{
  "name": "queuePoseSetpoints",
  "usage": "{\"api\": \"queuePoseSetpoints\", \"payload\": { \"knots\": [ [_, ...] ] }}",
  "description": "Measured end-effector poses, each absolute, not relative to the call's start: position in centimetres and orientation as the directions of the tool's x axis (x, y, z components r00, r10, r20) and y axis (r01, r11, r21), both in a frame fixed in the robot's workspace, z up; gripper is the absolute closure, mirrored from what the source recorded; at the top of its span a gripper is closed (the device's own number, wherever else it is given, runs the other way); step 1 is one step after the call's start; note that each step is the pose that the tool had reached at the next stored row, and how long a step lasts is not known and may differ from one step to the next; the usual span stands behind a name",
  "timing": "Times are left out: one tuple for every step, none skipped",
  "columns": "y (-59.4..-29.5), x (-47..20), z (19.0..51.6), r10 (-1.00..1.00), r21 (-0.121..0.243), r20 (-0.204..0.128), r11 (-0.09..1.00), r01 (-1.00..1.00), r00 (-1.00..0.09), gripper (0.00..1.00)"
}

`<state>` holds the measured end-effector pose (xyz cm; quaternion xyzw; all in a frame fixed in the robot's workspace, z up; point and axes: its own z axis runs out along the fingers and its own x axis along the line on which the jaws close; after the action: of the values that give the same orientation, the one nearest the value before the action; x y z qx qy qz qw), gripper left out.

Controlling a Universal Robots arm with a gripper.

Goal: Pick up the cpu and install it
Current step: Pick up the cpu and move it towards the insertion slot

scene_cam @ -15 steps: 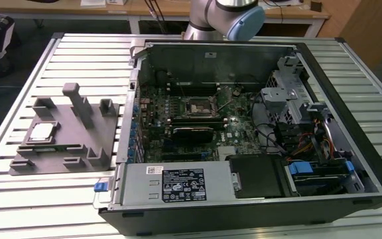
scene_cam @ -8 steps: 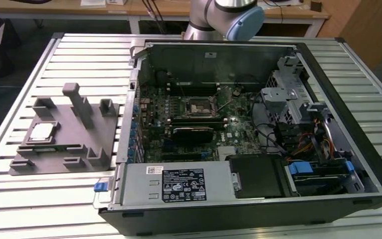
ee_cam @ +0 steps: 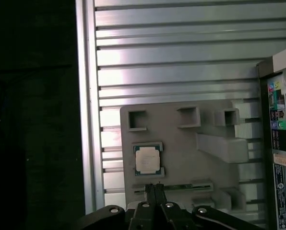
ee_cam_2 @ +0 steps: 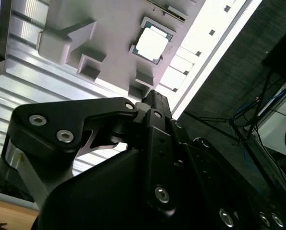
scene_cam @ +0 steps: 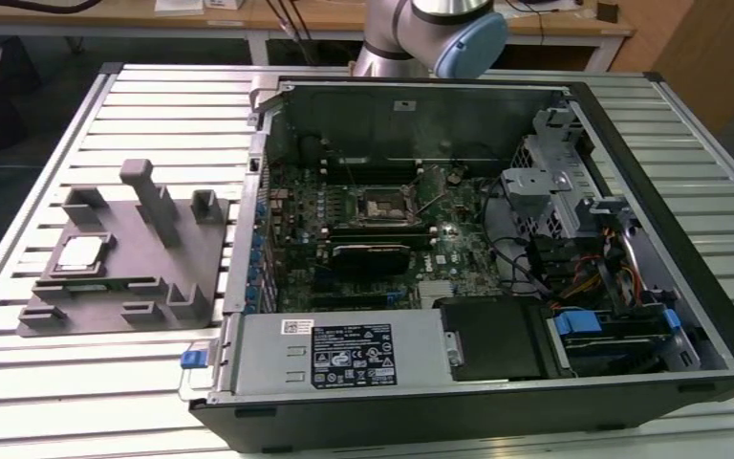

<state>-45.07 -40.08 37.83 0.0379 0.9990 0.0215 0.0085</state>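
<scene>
The cpu [scene_cam: 80, 253] lies flat in a grey holder [scene_cam: 150, 287] on the slatted counter [scene_cam: 35, 382], at the exterior view's left of the open case [scene_cam: 673, 239]. In the first wrist view the claw [ee_cam: 155, 187] hangs clear of the cpu, clenched and holding nothing.

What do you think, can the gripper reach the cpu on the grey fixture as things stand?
Probably yes. The cpu lies uncovered in its recess on the grey fixture, and the gripper hangs above that fixture with nothing between; the raised blocks stand off to the side.
</scene>
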Motion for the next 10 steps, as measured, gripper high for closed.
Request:
{"api": "queuePoseSetpoints", "payload": {
  "knots": [
    [-40.1, -45.1, 37.8, 0.076, 0.044, -0.015, 0.996, 0.075, -0.997, 0.89],
    [-40.1, -45.1, 37.7, 0.076, 0.044, -0.015, 0.996, 0.076, -0.997, 0.89],
    [-40.1, -45.1, 37.5, 0.076, 0.044, -0.015, 0.996, 0.076, -0.997, 0.89],
    [-40.1, -45.1, 37.4, 0.076, 0.044, -0.015, 0.996, 0.076, -0.997, 0.89],
    [-40.1, -45.1, 37.2, 0.076, 0.044, -0.015, 0.996, 0.076, -0.997, 0.89],
    [-40.1, -45.1, 37.0, 0.076, 0.044, -0.014, 0.996, 0.075, -0.997, 0.89],
    [-40.1, -45.1, 36.8, 0.076, 0.044, -0.014, 0.996, 0.075, -0.997, 0.89],
    [-40.1, -45.1, 36.6, 0.076, 0.044, -0.014, 0.996, 0.075, -0.997, 0.89],
    [-40.1, -45.0, 36.5, 0.075, 0.043, -0.013, 0.996, 0.074, -0.997, 0.89],
    [-40.1, -45.0, 36.3, 0.074, 0.043, -0.011, 0.996, 0.073, -0.997, 0.83]
  ]
}}
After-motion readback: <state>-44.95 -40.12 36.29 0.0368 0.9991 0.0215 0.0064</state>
